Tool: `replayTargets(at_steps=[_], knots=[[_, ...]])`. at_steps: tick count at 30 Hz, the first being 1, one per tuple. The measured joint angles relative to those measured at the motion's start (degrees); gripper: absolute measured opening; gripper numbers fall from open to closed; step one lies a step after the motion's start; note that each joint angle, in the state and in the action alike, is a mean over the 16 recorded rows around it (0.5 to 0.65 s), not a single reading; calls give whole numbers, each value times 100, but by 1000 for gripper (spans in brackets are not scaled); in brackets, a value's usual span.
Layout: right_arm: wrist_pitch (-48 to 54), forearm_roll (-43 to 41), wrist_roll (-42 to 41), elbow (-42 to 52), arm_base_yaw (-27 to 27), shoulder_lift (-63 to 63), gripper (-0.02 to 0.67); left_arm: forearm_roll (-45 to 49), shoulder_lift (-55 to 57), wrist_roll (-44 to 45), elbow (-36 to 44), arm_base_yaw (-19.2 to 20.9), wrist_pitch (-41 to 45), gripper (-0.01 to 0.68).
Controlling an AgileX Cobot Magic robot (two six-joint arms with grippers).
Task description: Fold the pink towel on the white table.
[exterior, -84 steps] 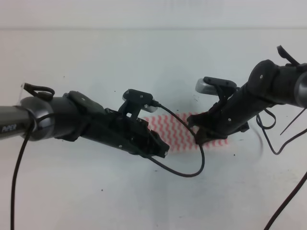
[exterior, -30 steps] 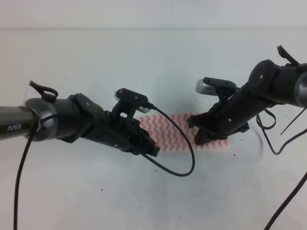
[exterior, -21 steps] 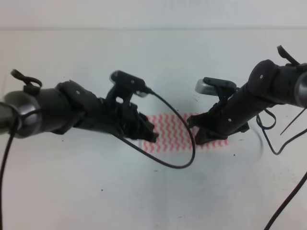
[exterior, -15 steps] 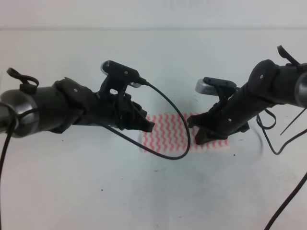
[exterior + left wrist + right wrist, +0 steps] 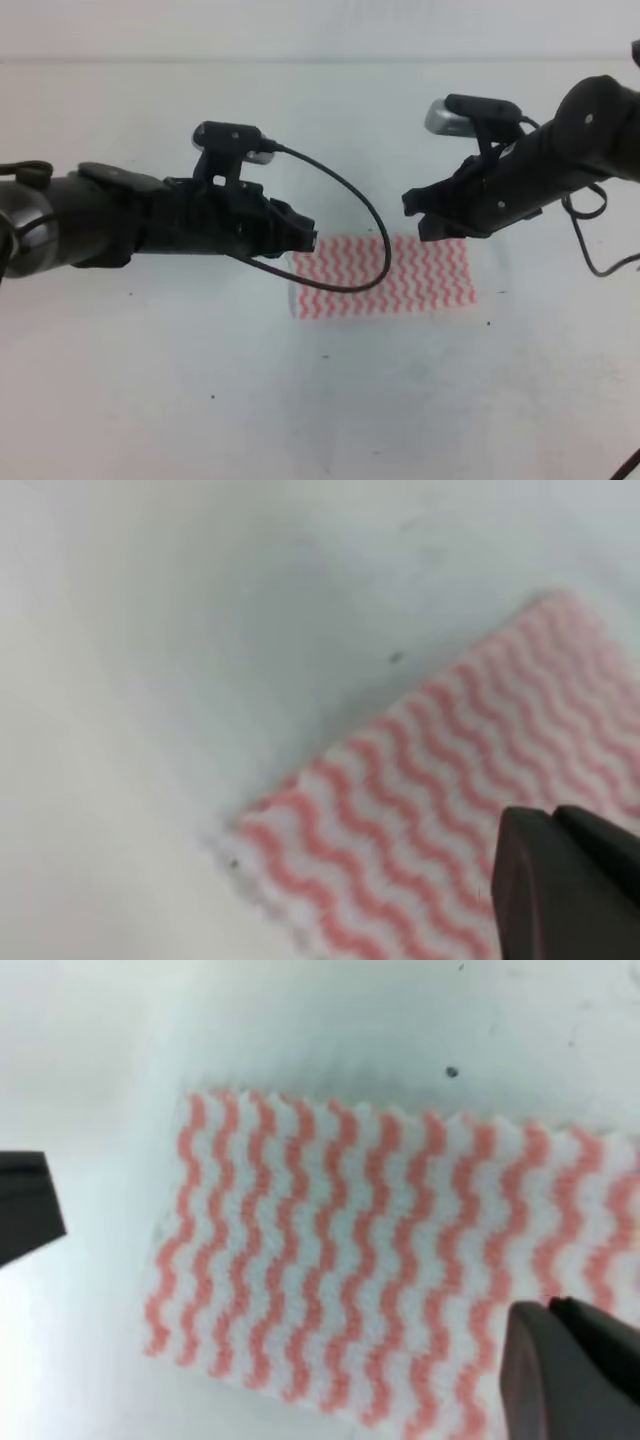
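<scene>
The pink towel [image 5: 382, 276] lies flat near the middle of the white table [image 5: 150, 390], long axis running left to right, stripes crossing it. Bare tabletop surrounds every edge. The left gripper [image 5: 305, 238] hangs above the towel's left end and the right gripper [image 5: 420, 215] above its far right edge; both hold nothing, and I cannot tell how far either is open.

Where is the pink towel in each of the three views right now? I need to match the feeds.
Exterior high: the pink towel lies flat at centre, between and below both arms.
Left wrist: lower right, one corner pointing lower left, partly behind the dark left hand.
Right wrist: fills the middle and right.
Shared landmark: the towel's wavy pink stripes against the white table.
</scene>
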Motion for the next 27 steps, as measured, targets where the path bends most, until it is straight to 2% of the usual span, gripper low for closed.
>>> replayTargets(at_steps=[6, 16, 23, 27], knots=[[-367, -130, 117, 374, -33, -282, -18, -643, 193, 396, -4, 104, 416, -5], [-913, -12, 335, 794, -315, -489, -18, -1193, 749, 533, -245, 128, 767, -6], [-975, 158, 431, 801, -503, -452, -5, -1081, 1038, 274, -486, 128, 899, -6], [-959, 294, 424, 802, -540, -369, 31, -873, 1115, 38, -559, 128, 865, -6]])
